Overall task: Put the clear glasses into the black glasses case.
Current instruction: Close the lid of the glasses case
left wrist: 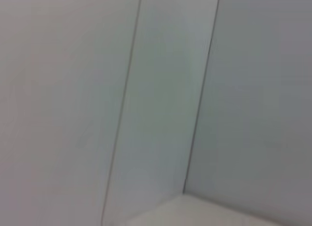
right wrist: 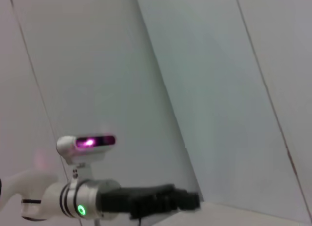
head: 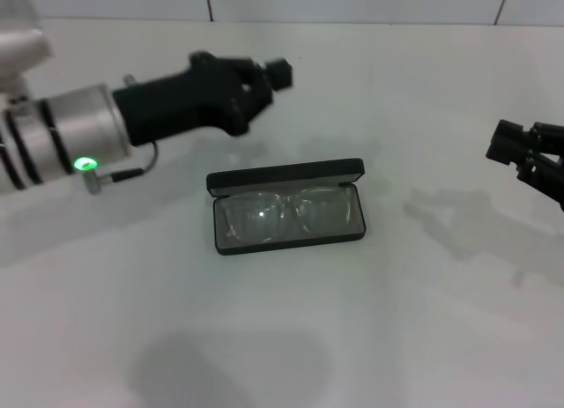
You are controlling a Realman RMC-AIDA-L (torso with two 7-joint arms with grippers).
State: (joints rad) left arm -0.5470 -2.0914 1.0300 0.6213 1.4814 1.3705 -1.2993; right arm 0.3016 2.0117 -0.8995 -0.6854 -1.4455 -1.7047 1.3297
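Because the see-through plastic clear glasses (head: pixel 286 214) already lie inside the open matte black glasses case (head: pixel 287 205), the main job looks done, and both arms are up and away from it.

On the left, the left gripper (head: pixel 269 77) hangs in the air behind the case, well apart from it. It holds nothing, and its fingers are nearly closed.

In the middle, the case sits on the plain white table (head: pixel 282 337). Its lid stands up at the back, so the grey inside shows and the glasses rest flat in it.

On the right, the right gripper (head: pixel 511 145) waits near the edge, away from the case. It carries nothing, and its fingers are too hard to make out.
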